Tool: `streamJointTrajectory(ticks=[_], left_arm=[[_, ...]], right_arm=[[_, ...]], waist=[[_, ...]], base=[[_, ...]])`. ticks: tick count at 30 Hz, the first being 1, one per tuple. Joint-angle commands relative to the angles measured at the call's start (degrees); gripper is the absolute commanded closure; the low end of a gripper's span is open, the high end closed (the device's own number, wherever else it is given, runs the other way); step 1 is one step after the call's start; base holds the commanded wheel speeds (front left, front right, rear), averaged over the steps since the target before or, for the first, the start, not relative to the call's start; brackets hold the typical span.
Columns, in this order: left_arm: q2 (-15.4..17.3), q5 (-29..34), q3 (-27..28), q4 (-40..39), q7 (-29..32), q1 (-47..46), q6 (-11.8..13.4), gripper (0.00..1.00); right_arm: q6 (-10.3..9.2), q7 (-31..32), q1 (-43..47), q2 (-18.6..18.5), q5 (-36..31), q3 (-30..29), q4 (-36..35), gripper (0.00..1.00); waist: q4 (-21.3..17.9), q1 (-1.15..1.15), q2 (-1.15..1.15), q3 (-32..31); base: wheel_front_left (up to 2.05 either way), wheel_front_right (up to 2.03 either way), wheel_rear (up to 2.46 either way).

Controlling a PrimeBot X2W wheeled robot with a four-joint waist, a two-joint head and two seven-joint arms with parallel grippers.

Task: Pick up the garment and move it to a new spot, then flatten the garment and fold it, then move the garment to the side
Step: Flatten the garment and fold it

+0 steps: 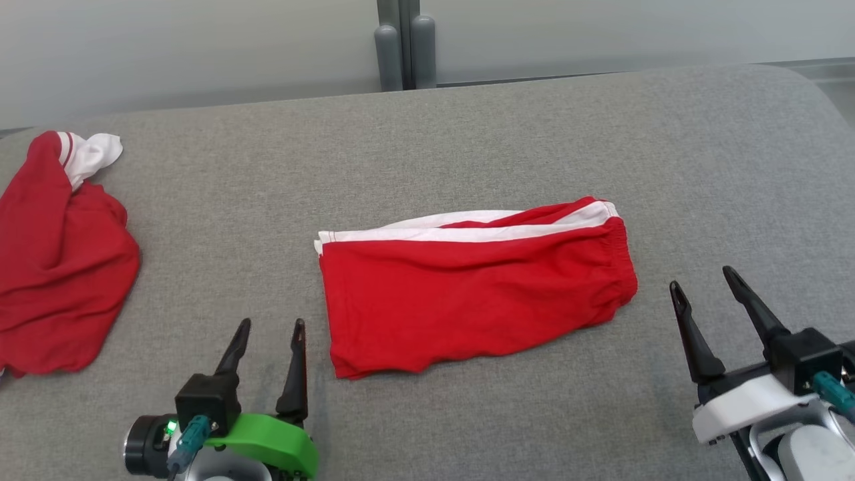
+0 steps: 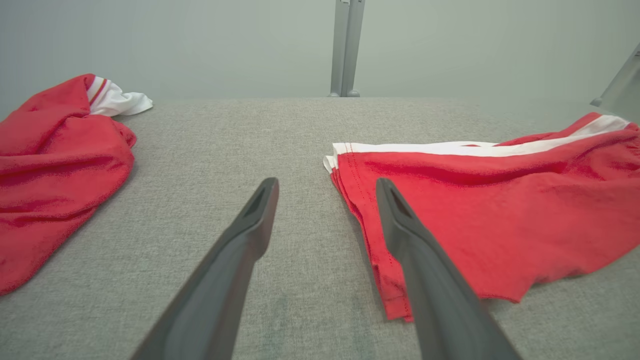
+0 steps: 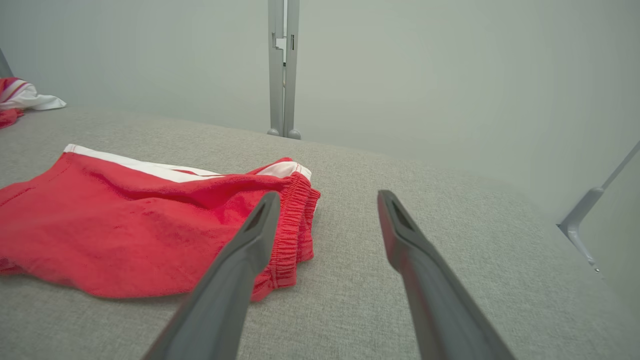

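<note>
Above my bright green bracket (image 1: 270, 442) sits a black block (image 1: 207, 399) carrying the two long, dark, tapering fingers (image 1: 235, 351) of my left gripper (image 1: 272, 322). Just left of the bracket are a teal cable plug (image 1: 189, 437) and a small green light (image 1: 171, 426). Well right of the bracket, my right gripper (image 1: 703, 278) has matching fingers over a white shell (image 1: 741, 401) with its own teal connector (image 1: 835, 391).

The right gripper (image 3: 327, 195), its two long dark fingers spread wide and empty, is hovering over the grey fabric-covered surface (image 3: 450, 215). The folded red cloth shorts with white side stripes (image 3: 125, 235) are lying at nine o'clock, elastic waistband toward the fingers.
</note>
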Motion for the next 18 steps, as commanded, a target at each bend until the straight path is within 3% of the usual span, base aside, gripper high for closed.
streamJointTrajectory(ticks=[1,8,12,18], left_arm=[[0.9,0.6,1.1,-0.7,-0.7,1.5,0.0,0.0],[0.2,4.3,4.5,-3.9,-1.3,4.5,0.6,0.0],[-1.7,6.0,6.7,-4.7,-1.3,6.6,-0.6,0.0],[-4.4,7.6,9.9,-3.5,-1.3,8.0,-2.8,0.0]], right_arm=[[-0.09,1.4,-2.7,-0.8,2.0,0.7,1.0,0.0],[-0.09,9.5,-9.7,-3.5,9.0,2.7,5.1,0.0],[-0.08,13.8,-12.8,-4.4,11.6,4.0,10.0,0.0],[-0.09,14.4,-15.7,-4.4,15.1,4.3,17.6,0.0]], waist=[[0.9,0.0,0.0,-0.2],[3.8,0.0,0.0,1.5],[5.7,0.0,0.0,2.2],[7.8,0.0,0.0,2.8]], base=[[0.0,0.0,0.0],[0.0,0.0,0.0],[0.0,0.0,0.0],[0.0,0.0,0.0]])
